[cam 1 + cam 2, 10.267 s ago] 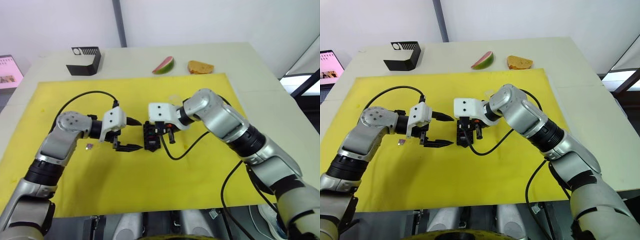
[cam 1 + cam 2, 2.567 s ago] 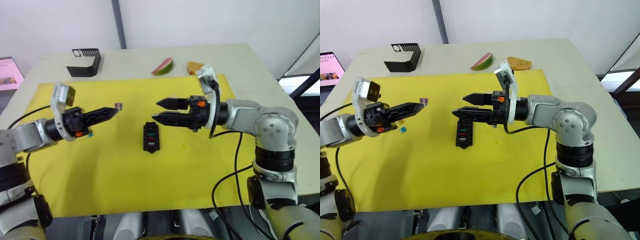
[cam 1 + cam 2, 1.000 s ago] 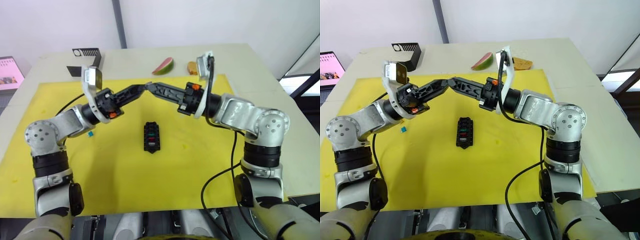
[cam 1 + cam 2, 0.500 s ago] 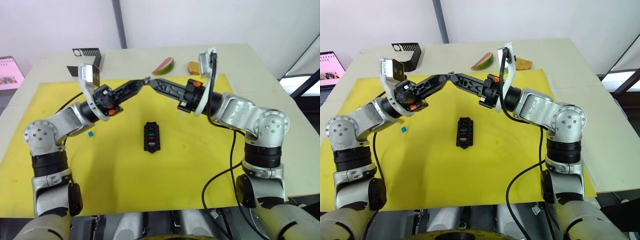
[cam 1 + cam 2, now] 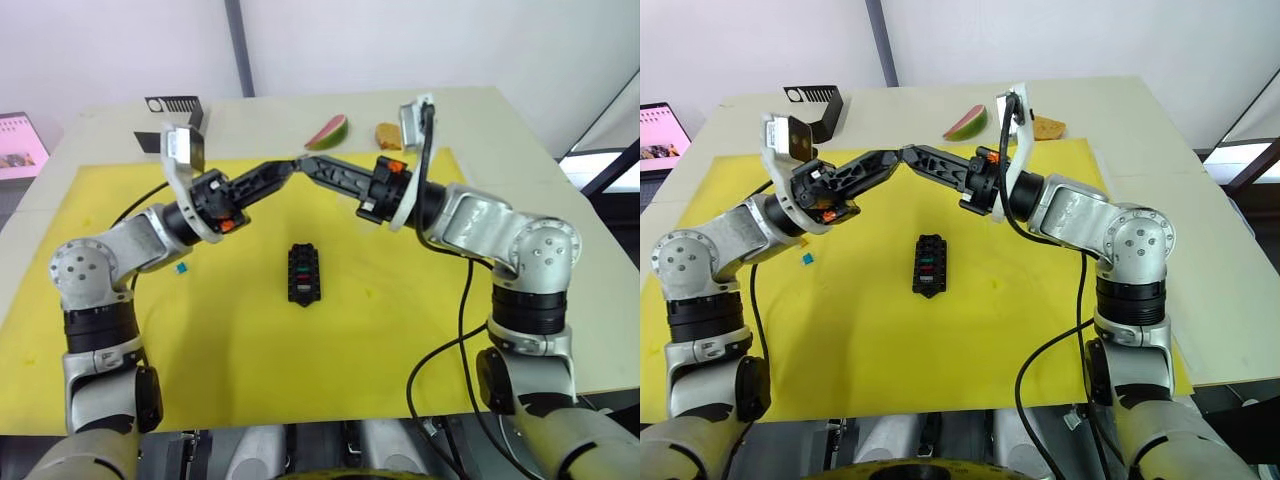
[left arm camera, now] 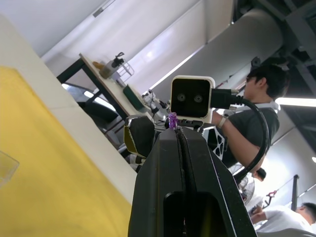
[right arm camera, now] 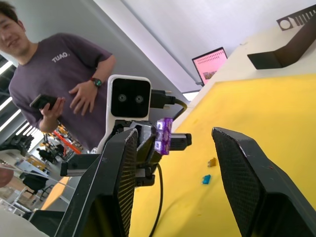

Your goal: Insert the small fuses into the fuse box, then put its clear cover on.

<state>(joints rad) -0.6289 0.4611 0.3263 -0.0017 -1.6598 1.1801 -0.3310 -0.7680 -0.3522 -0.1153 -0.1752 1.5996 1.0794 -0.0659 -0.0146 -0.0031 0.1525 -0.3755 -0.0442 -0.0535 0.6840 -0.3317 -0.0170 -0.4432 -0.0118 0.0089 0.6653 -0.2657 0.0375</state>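
The left gripper (image 6: 174, 129) was closed on one purple fuse (image 7: 163, 136), held upright between the open fingers of the right gripper (image 7: 170, 143). The fuse box (image 5: 303, 273) lay mid-mat, its long axis running toward the mat's (image 5: 300, 380) near edge. Two fuses (image 7: 208, 170) lay loose near the left edge.

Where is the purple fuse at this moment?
The purple fuse is pinched at the fingertips of the left gripper, raised above the far part of the yellow mat. The open right gripper faces it tip to tip, beyond the fuse box.
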